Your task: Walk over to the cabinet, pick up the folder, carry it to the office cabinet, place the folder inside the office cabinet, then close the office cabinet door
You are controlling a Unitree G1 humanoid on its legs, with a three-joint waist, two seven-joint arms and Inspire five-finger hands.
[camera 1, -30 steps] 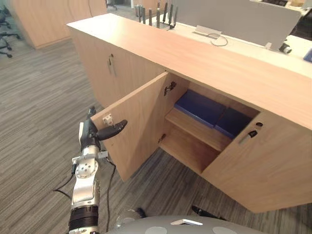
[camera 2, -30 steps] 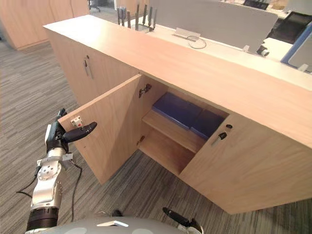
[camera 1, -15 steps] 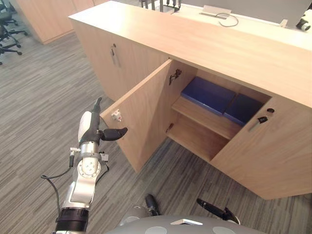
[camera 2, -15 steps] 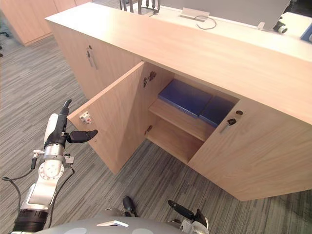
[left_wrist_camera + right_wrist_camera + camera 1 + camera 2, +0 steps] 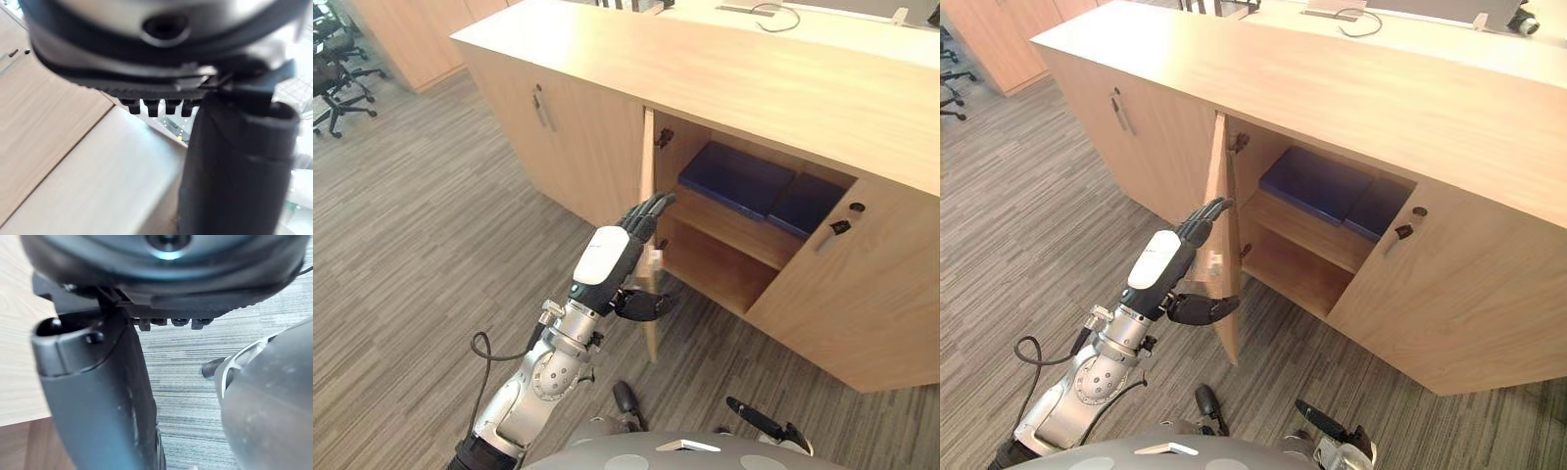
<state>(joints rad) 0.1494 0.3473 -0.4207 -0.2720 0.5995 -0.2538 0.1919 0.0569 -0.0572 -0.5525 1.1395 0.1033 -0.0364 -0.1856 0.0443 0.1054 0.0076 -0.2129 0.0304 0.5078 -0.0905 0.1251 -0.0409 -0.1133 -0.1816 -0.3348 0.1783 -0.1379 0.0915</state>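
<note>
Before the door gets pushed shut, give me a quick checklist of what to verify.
1. Blue folders on the upper shelf: ok.
2. Folders behind the shelf's front edge: ok, as far as shows.
3. Left hand against the door, on its outer face, fingers straight: ok.
4. Door shut: not ok, it stands wide open.
5. Right hand out of the door's swing: ok, low by the floor.

Grey striped carpet covers the floor. Black swivel chairs stand at the far left, near tall light-wood cupboards. Farther back is a white desk bearing a looped cable.
</note>
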